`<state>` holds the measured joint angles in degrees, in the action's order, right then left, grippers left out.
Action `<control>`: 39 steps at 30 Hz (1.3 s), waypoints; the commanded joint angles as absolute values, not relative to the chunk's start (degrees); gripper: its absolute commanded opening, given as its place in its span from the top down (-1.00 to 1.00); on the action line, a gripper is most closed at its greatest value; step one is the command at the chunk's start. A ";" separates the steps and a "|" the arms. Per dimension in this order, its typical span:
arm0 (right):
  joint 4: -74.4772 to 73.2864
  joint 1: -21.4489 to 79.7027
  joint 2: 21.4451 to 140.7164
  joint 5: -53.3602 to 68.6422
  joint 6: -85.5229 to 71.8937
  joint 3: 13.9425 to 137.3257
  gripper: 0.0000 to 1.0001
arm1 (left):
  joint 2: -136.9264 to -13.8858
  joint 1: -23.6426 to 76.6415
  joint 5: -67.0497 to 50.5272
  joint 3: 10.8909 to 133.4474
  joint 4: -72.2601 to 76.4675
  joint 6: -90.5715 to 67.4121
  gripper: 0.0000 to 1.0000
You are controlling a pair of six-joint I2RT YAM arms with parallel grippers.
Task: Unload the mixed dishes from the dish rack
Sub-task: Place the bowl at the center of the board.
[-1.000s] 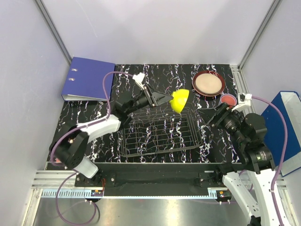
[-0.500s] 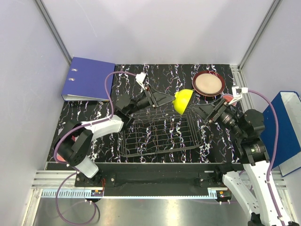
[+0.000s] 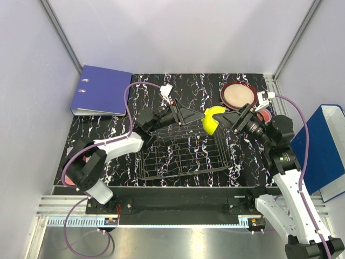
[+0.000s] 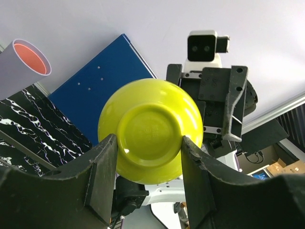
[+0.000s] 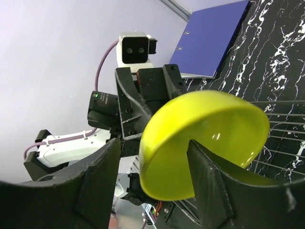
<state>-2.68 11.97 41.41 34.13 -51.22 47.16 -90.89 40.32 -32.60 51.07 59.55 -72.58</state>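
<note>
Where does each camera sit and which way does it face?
Top external: above, behind the robot, looking down on the dish rack; left arm, right arm show.
Left wrist: looks right past left fingers at the underside of the yellow-green bowl.
Right wrist: looks left past right fingers into the bowl's hollow.
Shared: the bowl.

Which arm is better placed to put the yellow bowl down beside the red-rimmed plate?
Right. Its fingers straddle the rim of the bowl, and the plate lies on its side.
</note>
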 commanded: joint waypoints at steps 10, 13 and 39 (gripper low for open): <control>-2.98 12.75 42.54 34.37 -49.84 47.90 1.00 | -91.14 40.78 -33.66 55.11 62.75 -70.84 1.00; -7.61 12.74 41.66 32.09 -47.21 49.82 1.00 | -90.62 40.26 -34.45 55.37 62.14 -70.66 0.53; -49.29 16.87 110.72 -4.39 -29.97 123.78 1.00 | -57.66 34.54 -8.70 49.13 -2.02 -38.23 -0.98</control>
